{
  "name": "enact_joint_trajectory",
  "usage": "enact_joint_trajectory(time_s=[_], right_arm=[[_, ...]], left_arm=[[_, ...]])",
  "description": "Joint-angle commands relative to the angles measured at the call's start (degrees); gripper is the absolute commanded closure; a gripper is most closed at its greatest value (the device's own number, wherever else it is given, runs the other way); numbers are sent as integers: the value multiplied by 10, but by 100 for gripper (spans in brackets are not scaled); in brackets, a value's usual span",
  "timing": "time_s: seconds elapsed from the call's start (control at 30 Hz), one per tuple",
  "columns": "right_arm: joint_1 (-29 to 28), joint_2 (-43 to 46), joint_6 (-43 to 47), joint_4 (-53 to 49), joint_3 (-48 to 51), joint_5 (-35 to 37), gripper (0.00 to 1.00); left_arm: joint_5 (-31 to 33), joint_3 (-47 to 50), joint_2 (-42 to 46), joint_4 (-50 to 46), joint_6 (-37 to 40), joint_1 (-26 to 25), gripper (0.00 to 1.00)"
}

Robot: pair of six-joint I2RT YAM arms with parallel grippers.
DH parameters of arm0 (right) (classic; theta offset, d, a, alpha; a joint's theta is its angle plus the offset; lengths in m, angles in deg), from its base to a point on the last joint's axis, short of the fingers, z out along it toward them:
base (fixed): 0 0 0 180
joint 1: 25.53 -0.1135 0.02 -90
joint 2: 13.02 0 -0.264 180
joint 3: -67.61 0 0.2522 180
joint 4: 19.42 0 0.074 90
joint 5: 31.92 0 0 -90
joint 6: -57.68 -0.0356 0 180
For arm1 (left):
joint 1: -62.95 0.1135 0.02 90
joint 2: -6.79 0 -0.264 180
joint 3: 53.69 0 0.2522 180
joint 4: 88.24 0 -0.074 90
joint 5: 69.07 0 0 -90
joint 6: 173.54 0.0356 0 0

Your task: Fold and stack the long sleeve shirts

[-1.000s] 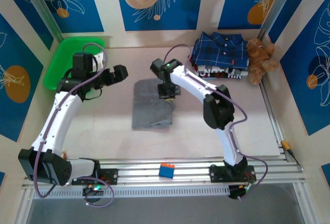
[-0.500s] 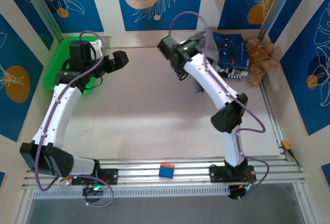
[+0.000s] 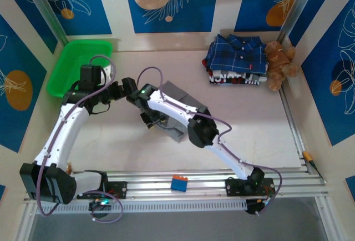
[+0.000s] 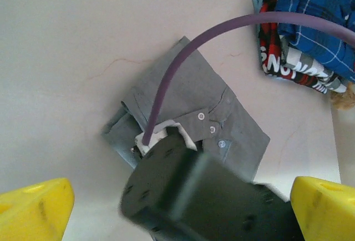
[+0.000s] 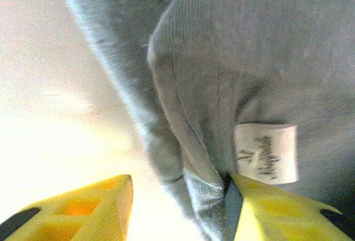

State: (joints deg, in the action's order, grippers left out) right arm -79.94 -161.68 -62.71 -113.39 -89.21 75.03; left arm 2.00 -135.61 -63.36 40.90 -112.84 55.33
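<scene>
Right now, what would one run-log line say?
grey shirt: folded, centre | right end effector: open over its edge | left end effector: open, empty | plaid shirt: atop back-right pile

Pale beige tabletop [image 3: 249, 119], pretty bare. Grey shirt [image 3: 176, 93] folded flat near the middle, green tray [image 3: 69, 69] shoved into the far-left corner, pile of folded clothes [image 3: 236, 78] far right, topped by the navy plaid shirt [image 3: 236, 52], teddy bear [image 3: 280, 63] right beside it.

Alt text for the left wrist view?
A folded grey shirt lies on the pale table, partly hidden by the other arm's dark wrist and purple cable. Yellow fingers flank the bottom corners; a plaid shirt sits top right.
</scene>
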Motion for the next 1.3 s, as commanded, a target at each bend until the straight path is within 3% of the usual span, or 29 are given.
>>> enact_joint_trajectory(time_s=[0.0, 0.17, 0.33, 0.4, 0.43, 0.57, 0.67, 0.73, 0.87, 1.13, 1.27], right_arm=[[29, 101, -57, 114, 94, -220, 45], [52, 229, -104, 195, 221, -317, 38], [92, 338, -102, 185, 294, -306, 37], [124, 369, -89, 169, 332, -256, 39], [145, 373, -83, 161, 348, -237, 42], [215, 373, -51, 183, 439, -160, 77], [254, 353, -59, 252, 509, -188, 87], [266, 340, -69, 278, 535, -200, 88], [264, 330, -93, 306, 574, -206, 91], [215, 357, -193, 356, 666, -265, 93], [158, 342, -305, 435, 677, -327, 94]], left_arm=[[41, 1, 29, -30, -17, 9, 0], [73, 18, 56, -45, -84, 13, 0], [42, 104, 51, 10, -127, -3, 1], [39, 123, 13, 21, -120, -36, 10], [34, 125, -10, 24, -120, -53, 14], [42, 130, -106, 63, -135, -114, 32], [52, 122, -170, 87, -143, -127, 55], [56, 113, -209, 100, -144, -130, 60], [64, 74, -284, 120, -129, -130, 71], [81, -93, -436, 88, -47, -126, 76], [54, -211, -519, 72, 21, -119, 76]])
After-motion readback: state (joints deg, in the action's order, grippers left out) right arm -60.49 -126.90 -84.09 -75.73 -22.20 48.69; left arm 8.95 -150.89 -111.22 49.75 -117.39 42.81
